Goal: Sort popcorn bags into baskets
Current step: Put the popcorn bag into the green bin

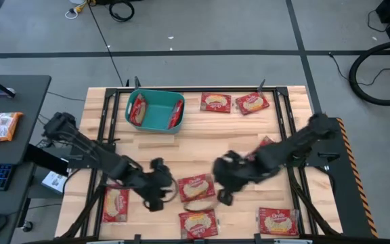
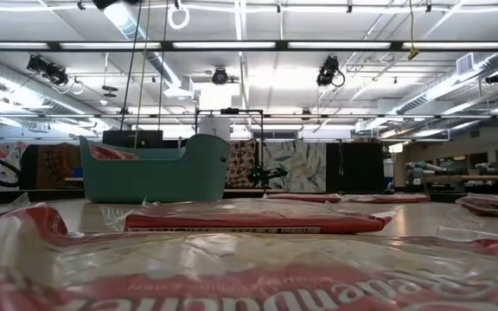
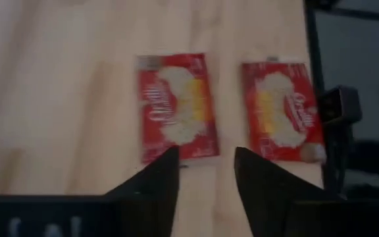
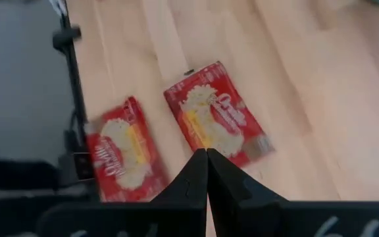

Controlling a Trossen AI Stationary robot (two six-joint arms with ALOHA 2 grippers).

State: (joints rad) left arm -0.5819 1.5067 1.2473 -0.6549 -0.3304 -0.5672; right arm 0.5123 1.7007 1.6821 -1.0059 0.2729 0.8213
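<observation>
high view: teal basket sits nr the table's far edge w/ two red bags inside; other popcorn bags lie loose, two at the far edge, one mid-table partly under the right arm, the rest nr the front edge. our left gripper and right gripper flank one bag nr the front edge

left wrist view: left gripper has fingers parted, nothing between them, two bags beyond the tips

right wrist view: right gripper is pinched tight, empty, over a bag

we'd say the step is picking the next bag: come down square over one short edge, pinch just that one, don't drag its neighbour
</observation>
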